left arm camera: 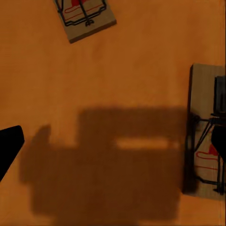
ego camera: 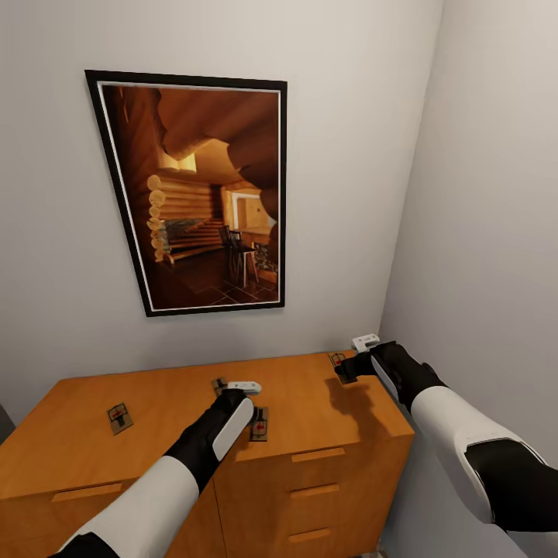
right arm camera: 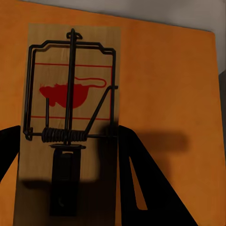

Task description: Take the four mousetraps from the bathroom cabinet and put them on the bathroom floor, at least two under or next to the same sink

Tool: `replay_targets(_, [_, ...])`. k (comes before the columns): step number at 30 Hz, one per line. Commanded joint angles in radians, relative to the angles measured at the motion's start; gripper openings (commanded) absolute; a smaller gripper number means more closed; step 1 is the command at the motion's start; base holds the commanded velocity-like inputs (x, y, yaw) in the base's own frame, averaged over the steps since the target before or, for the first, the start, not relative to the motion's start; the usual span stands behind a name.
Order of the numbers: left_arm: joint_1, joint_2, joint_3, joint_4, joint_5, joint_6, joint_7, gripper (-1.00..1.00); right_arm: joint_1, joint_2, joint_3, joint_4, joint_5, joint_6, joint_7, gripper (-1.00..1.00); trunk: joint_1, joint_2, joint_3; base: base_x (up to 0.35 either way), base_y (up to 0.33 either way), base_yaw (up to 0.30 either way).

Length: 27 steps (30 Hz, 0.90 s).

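Mousetraps are lying flat on the top of the cabinet (ego camera: 325, 411), four of them, none yet on the floor. Nearest the front edge, one mousetrap (ego camera: 260, 424) is sitting just beside the left gripper (ego camera: 236, 394), on its right side, long axis running front to back. The left gripper is hovering over the wood between two traps: the left wrist view is showing bare cabinet top under it, its shadow, one board (left arm camera: 207, 132) at the frame's edge and another (left arm camera: 84, 18) further off. Two dark fingertips are showing, wide apart; that gripper is open, and it is holding nothing visible.

Off toward the cabinet's left end, a third trap (ego camera: 119, 417) is lying apart from both arms.

Farthest back, at the right rear corner, the right gripper (ego camera: 346, 369) is poised over the fourth trap (right arm camera: 70, 122). Its fingers (right arm camera: 141, 179) are spread, straddling the board's width, with the board's long axis running along the gripper's line of sight. This arm looks better placed to grasp first.
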Motion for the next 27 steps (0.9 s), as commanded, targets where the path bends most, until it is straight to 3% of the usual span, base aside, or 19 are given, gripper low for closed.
replay_targets(1, [-0.001, 0.0, -0.003, -0.001, 0.015, -0.002, 0.006, 1.0, 0.0, -0.001, 0.003, -0.002, 0.005, 0.004, 0.007, -1.0, 0.0, -0.001, -0.001, 0.0, 0.0, 0.0])
replay_targets(7, [-0.001, 0.0, -0.005, -0.002, 0.037, -0.011, -0.019, 1.0, 0.0, -0.001, 0.003, -0.002, 0.005, 0.004, 0.007, -1.0, 0.0, -0.001, -0.001, 0.0, 0.0, 0.0])
replay_targets(27, [-0.001, 0.0, -0.004, -0.001, 0.041, -0.013, -0.025, 1.0, 0.0, -0.001, 0.003, -0.002, 0.005, 0.004, 0.008, -1.0, 0.0, -0.001, -0.001, 0.0, 0.0, -0.046])
